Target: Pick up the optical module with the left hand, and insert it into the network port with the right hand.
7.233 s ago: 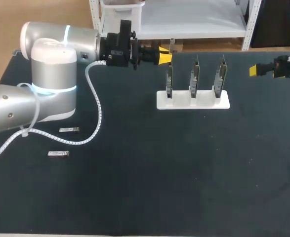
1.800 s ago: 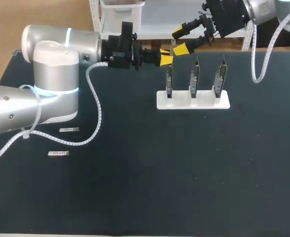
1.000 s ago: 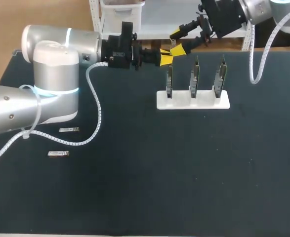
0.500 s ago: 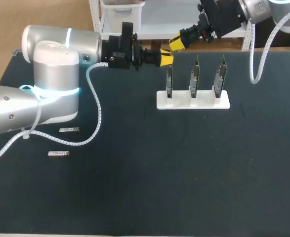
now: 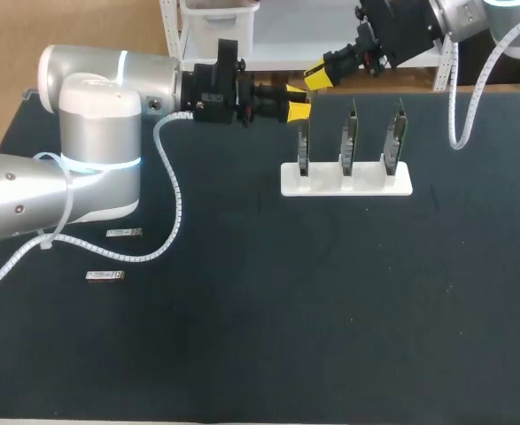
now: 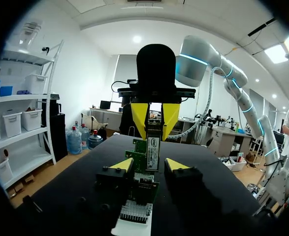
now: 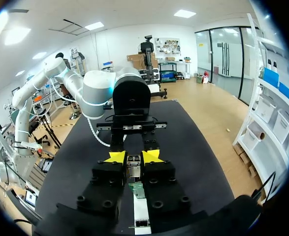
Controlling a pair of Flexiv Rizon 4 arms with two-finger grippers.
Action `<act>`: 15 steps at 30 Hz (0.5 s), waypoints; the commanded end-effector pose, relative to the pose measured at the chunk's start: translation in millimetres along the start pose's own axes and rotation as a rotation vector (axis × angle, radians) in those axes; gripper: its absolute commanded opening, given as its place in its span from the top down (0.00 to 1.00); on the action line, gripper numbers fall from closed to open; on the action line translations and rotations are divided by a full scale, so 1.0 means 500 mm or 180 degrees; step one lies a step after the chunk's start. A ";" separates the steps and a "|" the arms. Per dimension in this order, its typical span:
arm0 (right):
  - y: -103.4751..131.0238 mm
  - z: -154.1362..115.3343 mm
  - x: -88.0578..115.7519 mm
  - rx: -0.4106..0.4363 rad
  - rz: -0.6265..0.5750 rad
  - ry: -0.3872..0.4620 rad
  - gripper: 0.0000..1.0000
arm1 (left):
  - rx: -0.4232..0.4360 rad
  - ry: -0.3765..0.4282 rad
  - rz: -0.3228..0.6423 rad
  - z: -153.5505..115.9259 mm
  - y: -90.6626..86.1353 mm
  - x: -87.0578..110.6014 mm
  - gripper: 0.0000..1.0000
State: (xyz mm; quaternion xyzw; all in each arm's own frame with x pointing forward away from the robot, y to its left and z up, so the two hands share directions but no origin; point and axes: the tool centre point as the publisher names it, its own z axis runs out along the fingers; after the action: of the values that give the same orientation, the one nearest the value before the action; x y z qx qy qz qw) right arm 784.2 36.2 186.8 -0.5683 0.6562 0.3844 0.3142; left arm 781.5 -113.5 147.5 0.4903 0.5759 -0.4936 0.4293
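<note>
Bright, even light from overhead leaves only faint shadows on the dark table [image 5: 330, 310].

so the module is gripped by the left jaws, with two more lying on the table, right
No, the right jaws grip the module, as the left wrist view shows; the left jaws stand open. Two more modules do lie on the table.

Head camera overlooks table [image 5: 260, 336] from above; 2 wrist cameras face each other, sharing the module [image 6: 152, 153].
</note>
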 end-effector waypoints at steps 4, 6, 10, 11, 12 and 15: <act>0.012 -0.015 0.002 0.0069 0.0005 0.0005 1.00 | -0.0032 0.0086 -0.0004 0.004 -0.001 -0.001 0.00; 0.012 -0.016 0.003 0.0075 0.0007 0.0005 1.00 | -0.0026 0.0143 0.0040 0.005 -0.004 -0.003 0.00; 0.012 -0.021 0.003 0.0082 0.0004 0.0003 1.00 | -0.0049 0.0279 0.0084 0.001 -0.007 -0.005 0.00; 0.012 -0.021 0.003 0.0085 0.0004 0.0000 1.00 | -0.0055 0.0317 0.0099 -0.001 -0.008 -0.005 0.00; 0.012 -0.022 0.003 0.0086 0.0004 -0.0005 1.00 | -0.0058 0.0366 0.0122 -0.002 -0.009 -0.006 0.00; 0.013 -0.023 0.004 0.0087 0.0004 -0.0015 1.00 | -0.0095 0.0609 0.0237 -0.010 -0.015 -0.004 0.00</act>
State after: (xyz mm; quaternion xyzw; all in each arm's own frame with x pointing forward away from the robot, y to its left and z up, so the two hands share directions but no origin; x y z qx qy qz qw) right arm 782.0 26.8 191.8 -0.5640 0.6603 0.3789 0.3199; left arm 778.8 -111.7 143.5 0.5392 0.5912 -0.4372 0.4106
